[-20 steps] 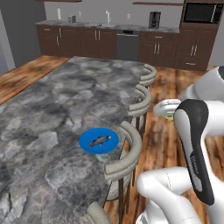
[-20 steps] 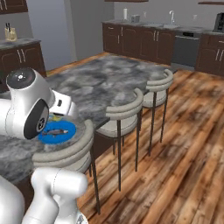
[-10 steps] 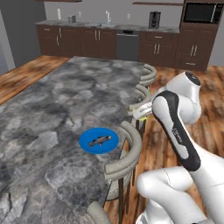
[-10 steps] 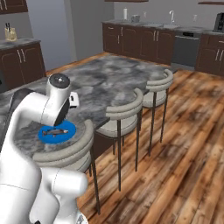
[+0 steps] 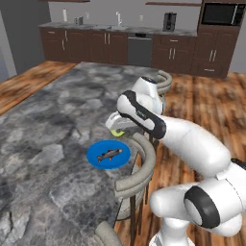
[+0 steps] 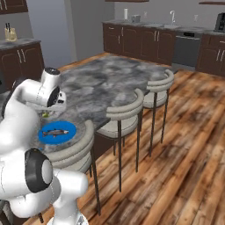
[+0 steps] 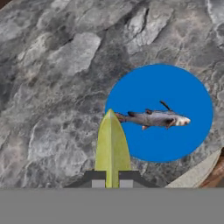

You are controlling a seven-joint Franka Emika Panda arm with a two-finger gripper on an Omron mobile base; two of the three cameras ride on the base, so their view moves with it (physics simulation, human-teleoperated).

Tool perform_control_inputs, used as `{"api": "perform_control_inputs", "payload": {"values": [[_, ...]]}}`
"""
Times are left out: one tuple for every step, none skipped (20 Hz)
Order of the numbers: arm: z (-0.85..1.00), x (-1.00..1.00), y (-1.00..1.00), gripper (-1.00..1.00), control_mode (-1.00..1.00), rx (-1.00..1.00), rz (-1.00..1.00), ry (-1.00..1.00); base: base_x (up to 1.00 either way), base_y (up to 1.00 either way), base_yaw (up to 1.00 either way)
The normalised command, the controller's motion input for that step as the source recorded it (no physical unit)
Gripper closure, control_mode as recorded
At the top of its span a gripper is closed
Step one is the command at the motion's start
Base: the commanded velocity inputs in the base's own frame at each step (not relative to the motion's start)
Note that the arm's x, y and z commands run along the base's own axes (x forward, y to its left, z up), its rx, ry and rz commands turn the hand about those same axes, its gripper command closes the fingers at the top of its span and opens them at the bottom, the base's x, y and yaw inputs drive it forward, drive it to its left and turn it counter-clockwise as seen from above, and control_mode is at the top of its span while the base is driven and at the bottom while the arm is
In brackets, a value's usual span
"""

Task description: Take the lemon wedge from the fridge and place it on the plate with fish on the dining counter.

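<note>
Two risks from this pose, both about where the wedge lands. Fingers [image 7: 112,183] are clenched on the small yellow-green lemon wedge [image 7: 112,144], seen edge-on in the hand view, sticking out past the tips. The wedge hangs above the grey marbled stone table [image 5: 53,125], beside the round flat bright blue plate [image 7: 175,83] and not clearly over it; in the hand view its tip just overlaps the plate's near-left rim. In the left base view the wedge [image 5: 116,130] sits up and right of the plate [image 5: 96,161], still apart from it.

Risk 1: release from here and the wedge likely drops on the stone or clips the rim and slides off. Cause is the lateral offset, so the hand needs to shift further over the blue.

Risk 2: the slim grey-silver fish [image 7: 153,118] lies across the middle of the plate. A drop at centre lands the wedge on the fish and it may roll. Bare blue above or below the fish looks safer.

Minor: the plate is near the table edge, close to the curved beige stool back [image 5: 139,168]. A wedge that bounces could go over to the wooden floor [image 6: 184,145]. Height above the plate is hard to judge, so lower before opening.
</note>
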Motion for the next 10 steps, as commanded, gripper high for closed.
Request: {"api": "perform_control_inputs", "payload": {"values": [[-0.16,0.54,0.7,1.0,-1.0,-0.19,0.0,0.37,0.0,0.0,0.0],[-0.19,0.52,0.58,1.0,-1.0,-0.19,0.0,0.26,0.0,0.0,0.0],[-0.5,0.69,0.49,1.0,-1.0,-0.3,0.0,0.12,0.0,0.0,0.0],[-0.67,0.69,0.29,1.0,-1.0,-0.36,-0.01,0.0,0.0,0.0,0.0],[-0.78,0.79,0.29,1.0,-1.0,-0.41,-0.07,0.0,0.0,0.0,0.0],[-0.87,0.77,0.24,1.0,-1.0,-0.43,-0.1,0.0,0.0,0.0,0.0],[-0.91,0.76,0.16,1.0,-1.0,-0.43,-0.1,0.0,0.0,0.0,0.0],[-0.89,0.83,0.02,1.0,-1.0,-0.43,-0.1,-0.04,0.0,0.0,0.0],[-0.88,0.96,0.0,1.0,-1.0,-0.39,-0.12,-0.01,0.0,0.0,0.0],[-0.72,0.99,0.0,1.0,-1.0,-0.31,-0.11,0.0,0.0,0.0,0.0]]}}
